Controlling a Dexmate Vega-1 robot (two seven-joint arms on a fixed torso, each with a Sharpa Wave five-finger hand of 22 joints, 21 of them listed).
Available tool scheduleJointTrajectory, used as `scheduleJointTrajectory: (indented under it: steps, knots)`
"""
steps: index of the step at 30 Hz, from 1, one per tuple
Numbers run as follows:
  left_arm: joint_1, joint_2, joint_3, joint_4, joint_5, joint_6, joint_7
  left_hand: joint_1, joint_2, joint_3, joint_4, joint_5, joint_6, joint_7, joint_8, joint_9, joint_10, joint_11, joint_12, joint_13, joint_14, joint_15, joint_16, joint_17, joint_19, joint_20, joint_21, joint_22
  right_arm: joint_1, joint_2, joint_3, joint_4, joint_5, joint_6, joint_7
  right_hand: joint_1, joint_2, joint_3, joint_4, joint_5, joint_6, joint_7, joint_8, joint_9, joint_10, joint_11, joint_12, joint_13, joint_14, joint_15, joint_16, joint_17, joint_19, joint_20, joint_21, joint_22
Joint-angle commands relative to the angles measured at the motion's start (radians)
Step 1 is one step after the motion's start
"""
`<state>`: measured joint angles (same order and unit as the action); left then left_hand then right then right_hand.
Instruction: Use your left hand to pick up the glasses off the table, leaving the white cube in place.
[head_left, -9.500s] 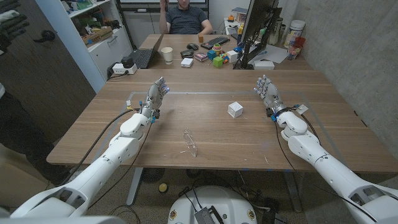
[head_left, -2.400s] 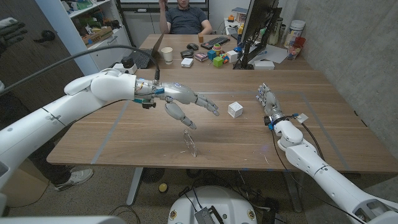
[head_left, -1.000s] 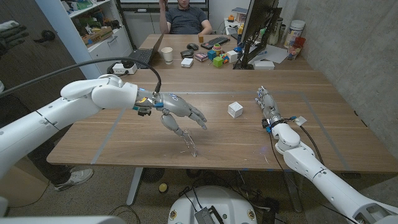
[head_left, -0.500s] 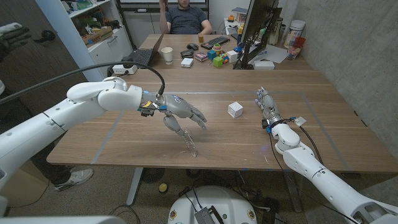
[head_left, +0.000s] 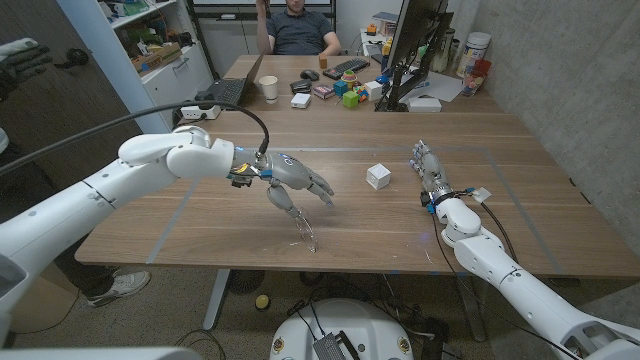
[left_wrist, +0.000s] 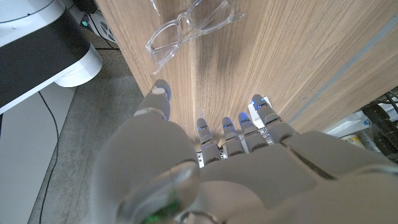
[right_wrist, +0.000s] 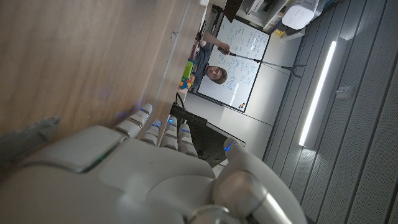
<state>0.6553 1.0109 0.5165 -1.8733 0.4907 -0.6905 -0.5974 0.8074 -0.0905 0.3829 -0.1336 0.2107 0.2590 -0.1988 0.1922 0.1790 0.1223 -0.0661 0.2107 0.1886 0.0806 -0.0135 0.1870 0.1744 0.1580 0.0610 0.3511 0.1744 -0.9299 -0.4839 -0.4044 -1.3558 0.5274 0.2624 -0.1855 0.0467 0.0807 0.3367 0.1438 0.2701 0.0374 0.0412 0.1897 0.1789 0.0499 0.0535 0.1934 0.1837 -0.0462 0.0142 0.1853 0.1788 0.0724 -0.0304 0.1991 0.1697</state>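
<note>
The clear-framed glasses (head_left: 307, 231) are seen lying on the wooden tabletop (head_left: 200, 215) close to its near edge, about midway along it. The left hand (head_left: 295, 184) is held over the tabletop just above and beside the glasses, with its fingers (head_left: 322, 186) spread apart and nothing gripped between them; its thumb is pointed down toward the frames, and whether the frames are touched cannot be told. In the left wrist view the glasses (left_wrist: 186, 26) are shown beyond the fingertips, at the tabletop's edge, with a gap of bare wood between them and the hand (left_wrist: 205, 168).

The white cube (head_left: 378, 176) is set well apart from the glasses, toward the middle of the tabletop and nearer its right side. The right hand (head_left: 430, 170) is seen over the right half of the tabletop, fingers extended and loosely apart, with nothing held. In the right wrist view the right hand (right_wrist: 149, 168) is shown close to the wood.
</note>
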Motion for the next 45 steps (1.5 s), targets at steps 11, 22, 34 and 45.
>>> scheduleJointTrajectory:
  steps: [11,22,34,45]
  knots:
    - [-0.072,-0.048,0.106,0.076,-0.120,-0.012,-0.137,-0.002,-0.012,-0.023,0.001,0.005,-0.005,0.010,-0.005,0.006,-0.004,0.001,-0.003,0.002,0.008,-0.001,0.003,0.005,0.016,0.000,-0.008,0.004,-0.010,-0.005,0.009,0.002,0.009,0.015,0.002,0.004,0.021,0.000,-0.005,0.008,0.008,0.003,0.002,0.005,0.004,0.004,0.001,0.003,0.005,-0.002,0.005,0.002,0.006,0.005,-0.005,0.002]
    - [-0.077,-0.045,0.122,0.058,-0.094,0.010,-0.182,0.009,-0.012,-0.033,-0.002,0.011,0.003,0.021,-0.001,0.006,0.003,0.006,0.000,0.002,0.014,0.002,0.004,0.005,0.026,-0.001,-0.013,0.005,-0.024,-0.018,0.016,-0.011,0.009,0.013,-0.001,0.004,0.021,-0.001,-0.004,0.008,0.007,0.003,0.002,0.005,0.004,0.003,0.001,0.003,0.007,-0.001,0.005,0.003,0.007,0.005,-0.005,0.002]
    - [-0.103,-0.064,0.157,0.087,-0.072,-0.005,-0.220,0.034,0.005,-0.031,-0.005,0.017,0.011,0.019,0.001,0.006,0.003,0.000,-0.001,0.002,0.016,-0.005,0.004,0.005,0.033,-0.002,-0.019,0.005,-0.016,-0.005,0.016,-0.004,0.007,0.033,-0.002,0.004,0.025,0.000,-0.003,0.009,0.008,0.002,0.002,0.005,0.007,0.001,0.002,0.003,0.011,-0.002,0.006,0.003,0.009,0.002,-0.005,0.002]
    - [-0.104,-0.072,0.162,0.113,-0.029,-0.017,-0.195,0.061,0.025,-0.031,-0.009,0.017,0.016,0.016,0.001,0.007,-0.002,-0.005,-0.003,0.002,0.013,-0.013,0.002,0.005,0.039,-0.011,-0.026,0.006,-0.010,-0.001,0.023,0.000,0.002,0.047,-0.011,0.005,0.027,0.000,-0.003,0.009,0.011,0.005,0.003,0.005,0.010,0.003,0.003,0.003,0.017,-0.003,0.007,0.003,0.009,0.003,-0.005,0.002]
